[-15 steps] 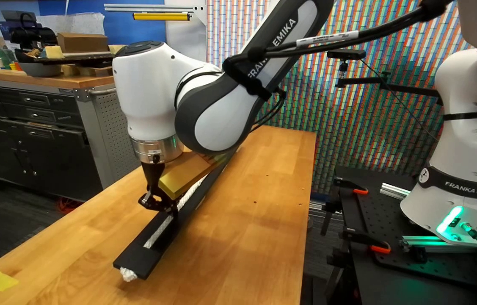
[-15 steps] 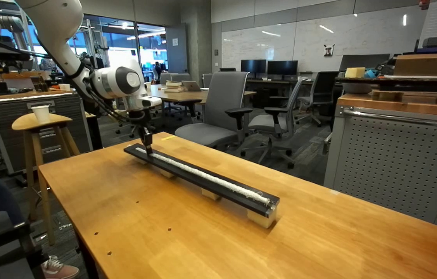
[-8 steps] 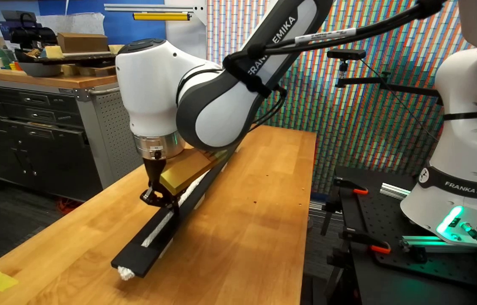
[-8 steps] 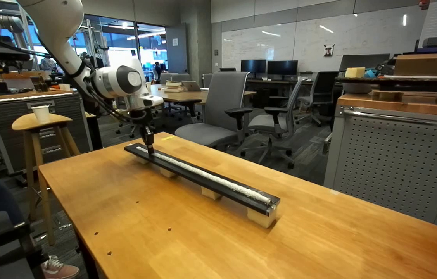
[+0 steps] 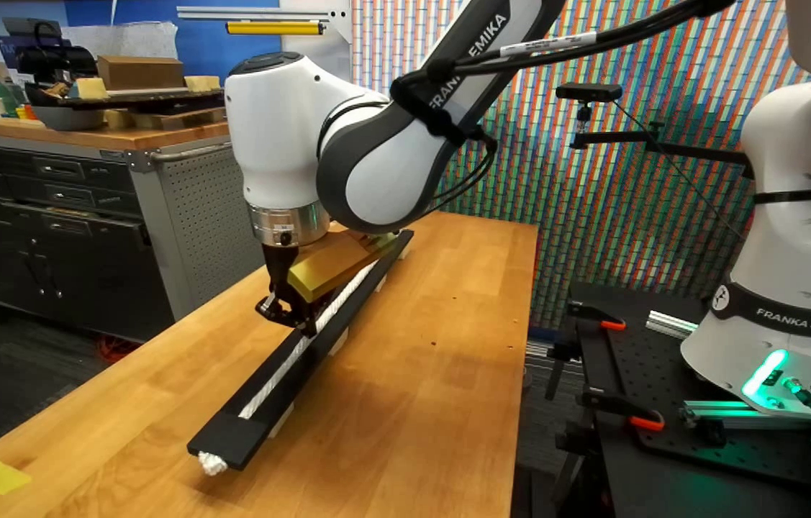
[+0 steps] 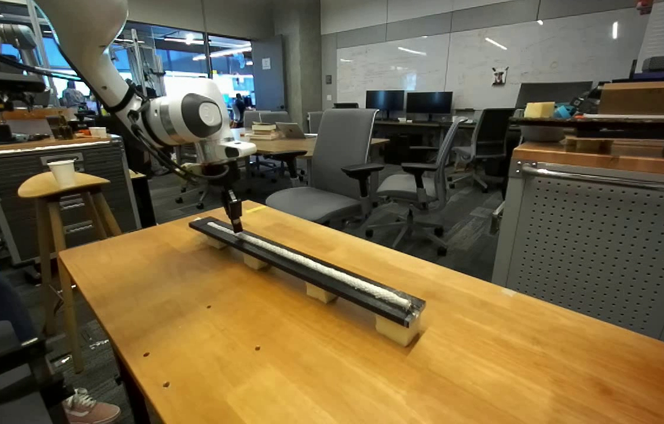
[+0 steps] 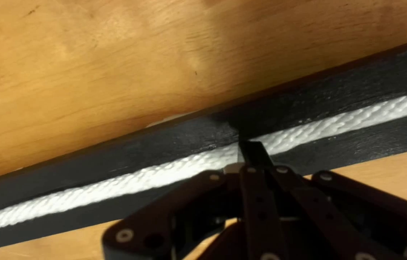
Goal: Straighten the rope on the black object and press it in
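Wrist view — rope slants up rightward along black object — claw pressed together.

A very long, narrow black bar, slotted along its length, is laid level on small pale blocks above a honey-brown wooden table. In an exterior view it is stretched slantwise from far left to near right. A white rope of twisted strands is lodged along the slot, nearly straight; in the wrist view a short stretch of it is hidden. Its near-right end, a little ragged, is set just short of the bar's end. At the opposite end a frayed white tuft of rope is seen at the bar's edge. How deeply the rope is seated cannot be told.
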Controlling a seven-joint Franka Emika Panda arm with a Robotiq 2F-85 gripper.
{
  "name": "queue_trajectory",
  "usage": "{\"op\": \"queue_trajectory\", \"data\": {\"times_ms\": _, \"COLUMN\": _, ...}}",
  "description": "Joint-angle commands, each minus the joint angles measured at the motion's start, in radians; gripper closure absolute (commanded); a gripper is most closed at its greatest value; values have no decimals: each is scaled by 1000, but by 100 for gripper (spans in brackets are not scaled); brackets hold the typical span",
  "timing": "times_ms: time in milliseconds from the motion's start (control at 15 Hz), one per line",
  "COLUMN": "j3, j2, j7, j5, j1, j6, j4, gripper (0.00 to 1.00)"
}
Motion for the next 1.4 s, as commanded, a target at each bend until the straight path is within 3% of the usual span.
{"op": "queue_trajectory", "data": {"times_ms": 0, "j3": 4, "j2": -37, "j7": -13, "j5": -11, "j1": -23, "j6": 25, "j4": -40, "gripper": 100}}
{"op": "queue_trajectory", "data": {"times_ms": 1000, "j3": 23, "j2": 55, "j7": -86, "j5": 39, "j1": -63, "j6": -26, "j4": 21, "gripper": 100}}
{"op": "queue_trajectory", "data": {"times_ms": 1333, "j3": 15, "j2": 33, "j7": -83, "j5": 29, "j1": -54, "j6": -23, "j4": 9, "gripper": 100}}
